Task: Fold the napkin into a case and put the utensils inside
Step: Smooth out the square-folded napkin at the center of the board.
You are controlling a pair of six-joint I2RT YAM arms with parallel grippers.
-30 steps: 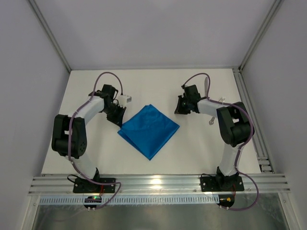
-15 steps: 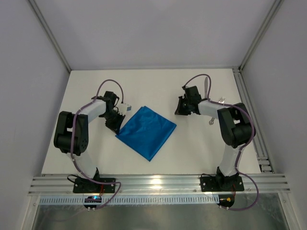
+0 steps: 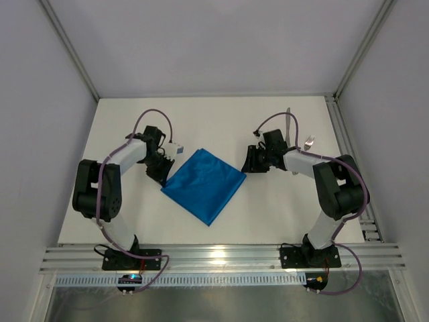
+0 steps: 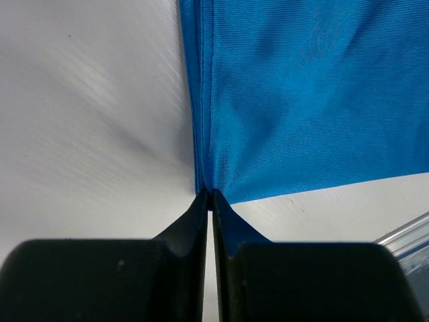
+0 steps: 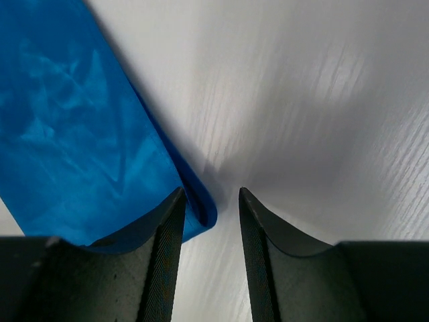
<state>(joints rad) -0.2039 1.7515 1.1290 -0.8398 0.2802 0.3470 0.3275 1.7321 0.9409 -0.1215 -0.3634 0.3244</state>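
The napkin [image 3: 204,184] is thin, limp, likely slippery; grasp at corners. The left gripper [image 4: 209,194] jaws clamp one corner; the right gripper [image 5: 211,194] jaws stand apart at the opposite corner.

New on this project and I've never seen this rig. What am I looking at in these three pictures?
Two robot arms are bolted at the near edge of a white table. The wide picture looks down from above and behind them: left arm on the left, right arm on the right. The other two pictures come from cameras on each wrist, looking out along that arm's own jaws. On the table lie a blue napkin and, behind the right arm, a knife and a fork. The left jaws are shut on one corner of the napkin. The right jaws stand open with the opposite corner between them, gripping nothing.
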